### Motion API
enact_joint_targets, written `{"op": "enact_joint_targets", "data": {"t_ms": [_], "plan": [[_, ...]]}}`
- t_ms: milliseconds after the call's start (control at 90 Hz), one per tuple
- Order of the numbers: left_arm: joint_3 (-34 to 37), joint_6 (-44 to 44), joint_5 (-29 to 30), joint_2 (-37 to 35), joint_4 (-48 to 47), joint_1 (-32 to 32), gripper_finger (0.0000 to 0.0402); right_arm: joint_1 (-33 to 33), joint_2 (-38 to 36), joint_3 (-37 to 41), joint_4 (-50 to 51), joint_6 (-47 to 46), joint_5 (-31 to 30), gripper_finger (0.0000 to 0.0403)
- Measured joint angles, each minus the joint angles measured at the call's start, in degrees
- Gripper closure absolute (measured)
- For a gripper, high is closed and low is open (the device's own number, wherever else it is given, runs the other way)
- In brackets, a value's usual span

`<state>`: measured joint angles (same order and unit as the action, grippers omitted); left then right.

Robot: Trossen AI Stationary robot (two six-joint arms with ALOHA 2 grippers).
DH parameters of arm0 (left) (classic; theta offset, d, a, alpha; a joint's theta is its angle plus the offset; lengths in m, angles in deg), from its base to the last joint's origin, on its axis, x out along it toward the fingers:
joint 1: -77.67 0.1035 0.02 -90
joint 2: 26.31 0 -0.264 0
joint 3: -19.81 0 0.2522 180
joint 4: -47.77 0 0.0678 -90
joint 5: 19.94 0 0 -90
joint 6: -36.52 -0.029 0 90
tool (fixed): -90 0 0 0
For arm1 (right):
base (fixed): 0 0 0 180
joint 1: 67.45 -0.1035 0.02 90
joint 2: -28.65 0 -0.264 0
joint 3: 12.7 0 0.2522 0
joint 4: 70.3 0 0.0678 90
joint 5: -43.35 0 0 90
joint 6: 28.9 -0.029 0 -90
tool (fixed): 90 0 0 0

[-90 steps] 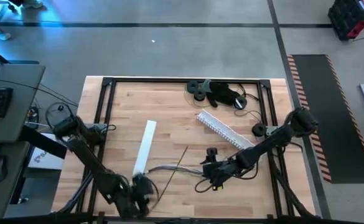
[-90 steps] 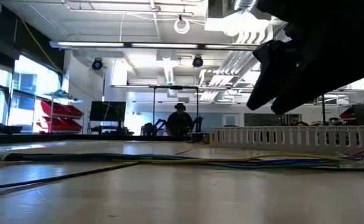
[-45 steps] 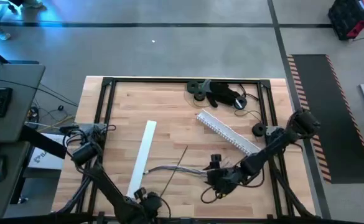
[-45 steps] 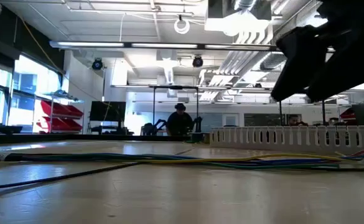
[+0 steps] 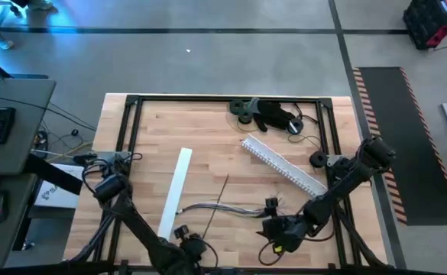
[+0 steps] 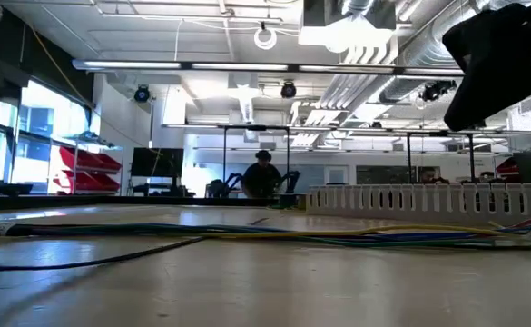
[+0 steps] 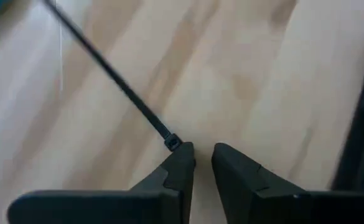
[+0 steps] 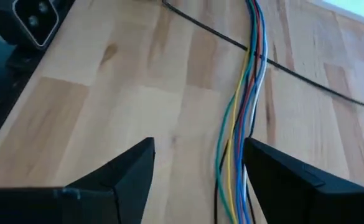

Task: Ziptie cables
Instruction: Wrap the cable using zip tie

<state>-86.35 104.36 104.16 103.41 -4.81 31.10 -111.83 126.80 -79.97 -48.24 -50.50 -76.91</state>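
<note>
The cables (image 5: 219, 208) lie as one slim grey bundle on the wooden table; their coloured strands (image 8: 247, 106) run on between the fingers of my right gripper (image 8: 198, 146), which hovers open over their right end (image 5: 275, 226). A thin black zip tie (image 5: 217, 202) lies slanting across the bundle. My left gripper (image 5: 186, 243) is low at the table's near edge, its fingers (image 7: 203, 155) a narrow gap apart, right at the zip tie's head (image 7: 172, 142). My left gripper has the tip of one finger (image 7: 183, 158) right next to the zip tie's head (image 7: 172, 142), which lies on the table; I cannot tell whether they touch. Nothing sits between the fingers.
A flat white strip (image 5: 174, 191) lies left of the cables, and a white comb-toothed rail (image 5: 280, 163) lies slanting behind them. Black parts (image 5: 273, 114) sit at the far edge. A black frame (image 5: 127, 130) borders the table. A person (image 6: 262, 177) stands far off in the room.
My left gripper has gone toward the table's near edge and rightward, down to the zip tie's near end, with its arm folding back. My right gripper has drawn toward the near right along the cables. The cables and zip tie have stayed in place.
</note>
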Motion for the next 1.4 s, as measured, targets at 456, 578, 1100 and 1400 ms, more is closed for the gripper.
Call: {"op": "enact_joint_targets", "data": {"t_ms": [456,578,1100,1400], "plan": [[-6.05,-0.71,-4.41,-0.96,-0.19,2.7,0.0371,3.53,0.02,0.0,4.22,-5.78,-3.12,0.0172],[-7.77,-0.57,-3.84,-2.96,-2.27,2.45,0.0371,5.04,0.04,0.0,4.2,-5.2,-4.48,0.0172],[4.49,12.27,16.33,-14.3,-25.0,9.62,0.0326,6.7,2.38,-0.02,-13.18,11.08,4.15,0.0172],[25.31,-11.94,2.0,-23.01,7.37,25.19,0.0231,3.69,2.68,0.0,-9.83,11.8,4.41,0.0172]]}}
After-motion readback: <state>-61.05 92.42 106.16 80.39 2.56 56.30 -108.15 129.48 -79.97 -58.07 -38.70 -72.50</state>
